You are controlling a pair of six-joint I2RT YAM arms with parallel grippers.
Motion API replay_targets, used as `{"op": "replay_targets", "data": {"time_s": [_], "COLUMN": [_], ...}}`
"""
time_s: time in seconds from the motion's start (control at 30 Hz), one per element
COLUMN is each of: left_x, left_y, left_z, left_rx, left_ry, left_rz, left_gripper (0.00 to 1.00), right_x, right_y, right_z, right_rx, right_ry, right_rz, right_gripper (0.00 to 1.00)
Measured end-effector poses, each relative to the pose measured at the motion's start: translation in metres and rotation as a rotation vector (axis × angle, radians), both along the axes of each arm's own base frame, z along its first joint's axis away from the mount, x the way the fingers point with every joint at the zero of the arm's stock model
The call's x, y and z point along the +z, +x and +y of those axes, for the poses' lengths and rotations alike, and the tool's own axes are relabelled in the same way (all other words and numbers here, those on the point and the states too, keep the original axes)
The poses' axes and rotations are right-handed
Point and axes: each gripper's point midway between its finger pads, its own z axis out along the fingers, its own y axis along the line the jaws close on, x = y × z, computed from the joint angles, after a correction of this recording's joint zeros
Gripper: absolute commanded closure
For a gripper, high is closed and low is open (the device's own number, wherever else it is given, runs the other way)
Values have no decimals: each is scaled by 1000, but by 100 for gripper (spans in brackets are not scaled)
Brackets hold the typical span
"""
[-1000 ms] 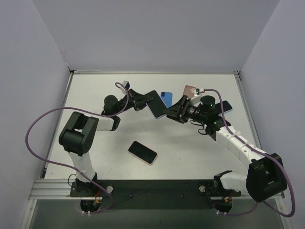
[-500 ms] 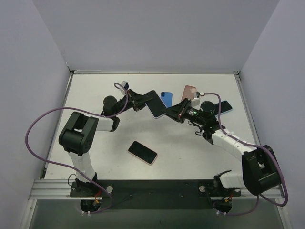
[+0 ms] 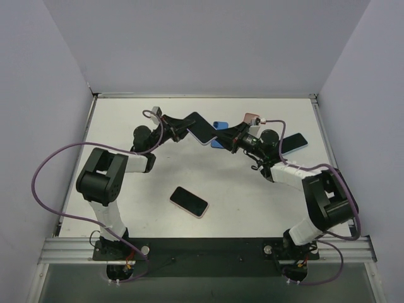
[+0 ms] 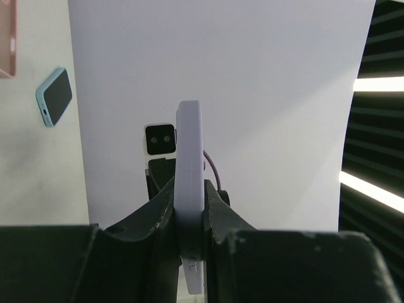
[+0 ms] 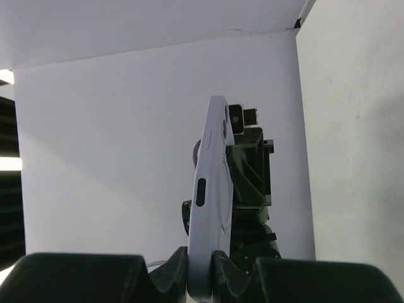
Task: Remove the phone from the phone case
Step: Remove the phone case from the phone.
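- The left gripper (image 3: 184, 129) was clamped on one end of a flat rectangular black-screened phone (image 3: 201, 127), which sat in a smooth lavender case (image 4: 189, 183).
- The right gripper (image 3: 223, 136) was clamped on the opposite end. The two claws faced each other with the item spanning between them, raised off the white table (image 3: 252, 196).
- The held item was toward 12 o'clock from the table centre, with the left claw at its 9 o'clock and the right claw at its 4 o'clock.
- In the left wrist view the case stood edge-on, with both fingers (image 4: 161, 208) pressed against its faces.
- In the right wrist view the case was again edge-on, pinched at its lower end between the fingers (image 5: 222, 262).
- A blue rectangular phone (image 3: 219, 126) lay under the right claw, partly hidden.
- A pink rectangular item (image 3: 250, 117) lay at 1 o'clock, partly hidden by the right arm.
- A dark phone in a pale blue case (image 3: 295, 142) lay at 2 o'clock.
- A dark phone with a pink rim (image 3: 189, 201) lay flat at 6 o'clock, well apart from both claws.
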Motion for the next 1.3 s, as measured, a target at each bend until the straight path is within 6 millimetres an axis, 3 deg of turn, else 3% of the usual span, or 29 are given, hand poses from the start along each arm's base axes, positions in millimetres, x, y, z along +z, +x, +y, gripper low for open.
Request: {"op": "replay_targets", "data": {"time_s": [0.13,0.33,0.47,0.83,0.93,1.1,1.3], "left_x": [-4,7,31,119,130,137,144], "left_y": [13,16,18,22,25,27,24], "left_z": [9,12,15,33,38,44,48], "left_rx": [65,102,137,300,339,379,389], "left_ry": [5,18,23,-25,-29,-24,-17], "left_rz": [20,-9,-84,-315,-349,-373,-381], "left_gripper": [100,100,100,100,100,100,100], "right_x": [-3,3,22,107,121,126,130], "right_y": [19,27,34,72,83,92,91], "right_z": [5,4,4,12,16,21,23], "right_rx": [-10,-43,-69,-138,-162,-206,-215], "right_ry": [57,123,165,295,324,366,396], "right_rz": [76,127,94,-79,-102,-95,-100], "right_gripper": [100,100,100,100,100,100,100]}}
